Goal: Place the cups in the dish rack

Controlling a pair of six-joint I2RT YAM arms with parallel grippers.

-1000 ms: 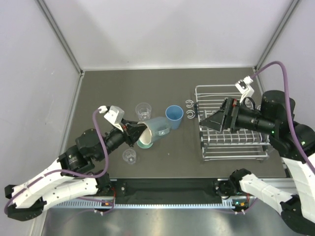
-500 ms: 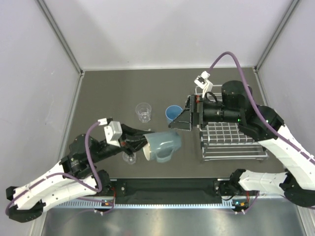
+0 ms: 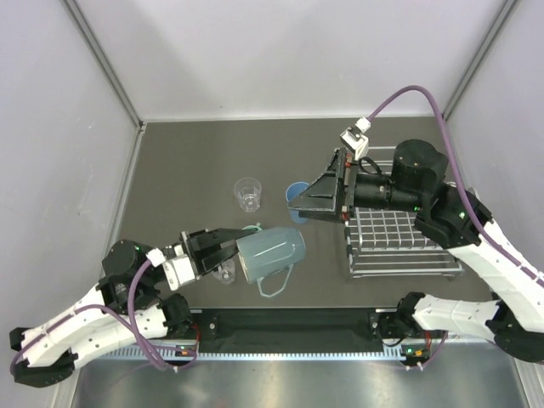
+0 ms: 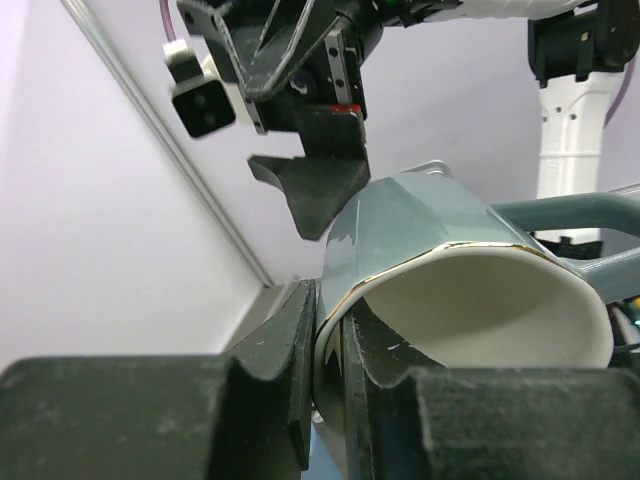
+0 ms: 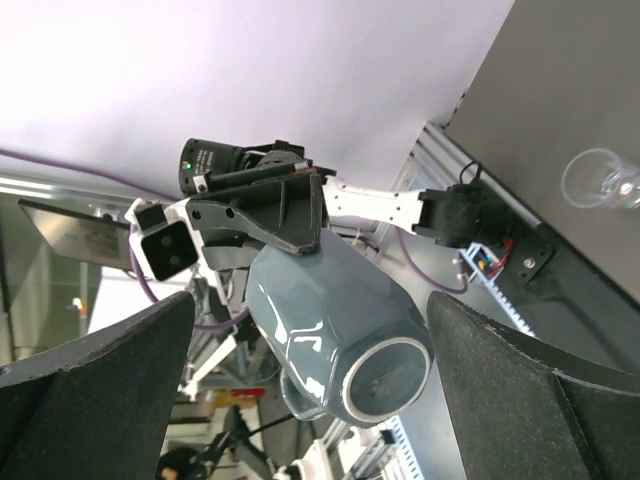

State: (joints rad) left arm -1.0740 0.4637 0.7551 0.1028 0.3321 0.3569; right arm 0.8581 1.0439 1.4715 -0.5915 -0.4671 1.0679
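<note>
— From above, what changed?
— My left hand has raised the teal-green mug off the table, pinching its rim. My right hand, spread open, left the dish rack to meet it. A handover, I'd guess.
— Left wrist?
— Rim clamped between my fingers.
— Right wrist?
— The mug's base faces me, not yet touched.

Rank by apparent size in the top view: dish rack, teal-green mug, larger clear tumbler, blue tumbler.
1. dish rack
2. teal-green mug, held nearer the camera, so somewhat inflated
3. larger clear tumbler and blue tumbler: unsure, the blue one is partly hidden
</note>
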